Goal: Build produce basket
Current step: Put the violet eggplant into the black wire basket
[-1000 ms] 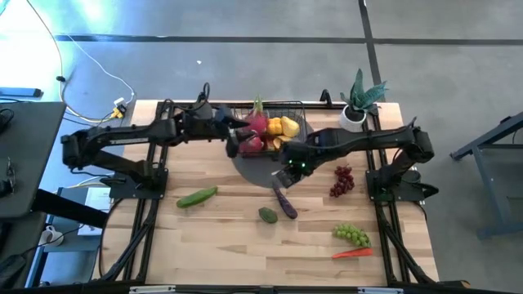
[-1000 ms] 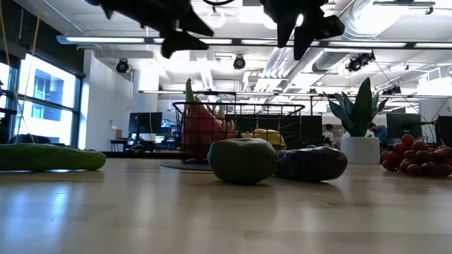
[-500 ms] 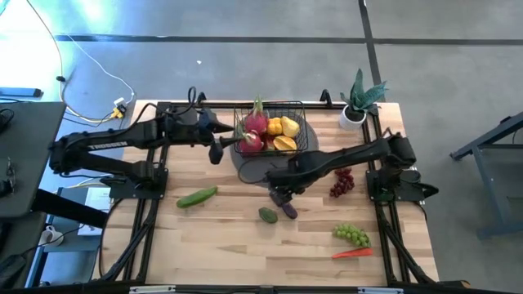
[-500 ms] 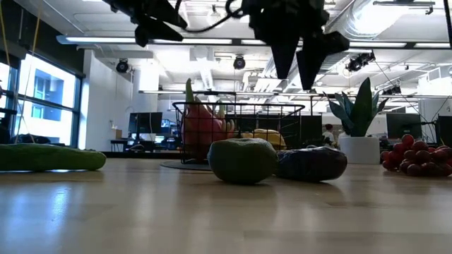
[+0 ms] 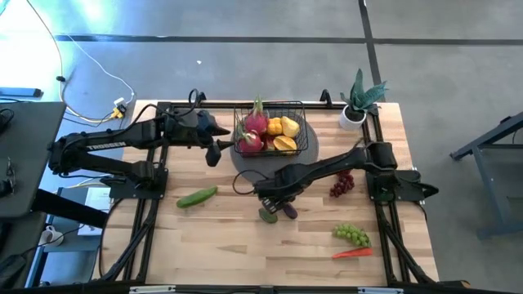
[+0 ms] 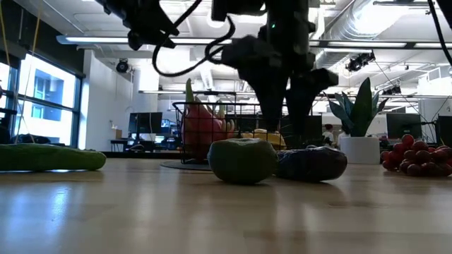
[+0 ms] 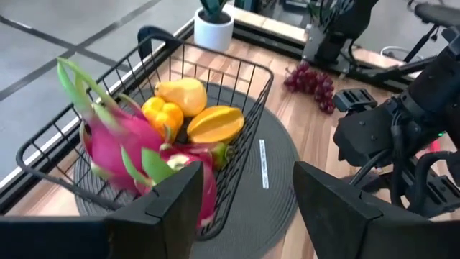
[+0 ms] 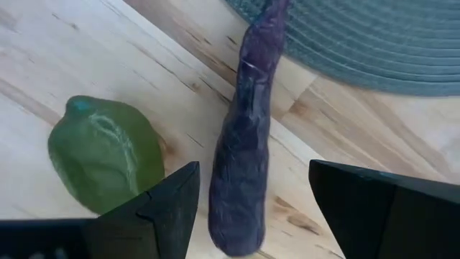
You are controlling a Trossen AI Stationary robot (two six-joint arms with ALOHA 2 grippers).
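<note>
The right pincer point(image 8: 251, 208) hung spread directly over the purple eggplant point(image 8: 244, 158), which lay on the bench point(image 5: 229, 245) with the green fruit point(image 8: 108, 155) just beside it. Judged step: picking the eggplant. Next it needed lowering, closing, then carrying to the basket point(image 5: 301, 110). The left pincer point(image 7: 244, 208) waited spread beside the basket.

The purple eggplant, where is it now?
In the high view the eggplant lies on the table just front of the round grey mat, beside a green fruit, with the open right gripper directly above it.
</note>
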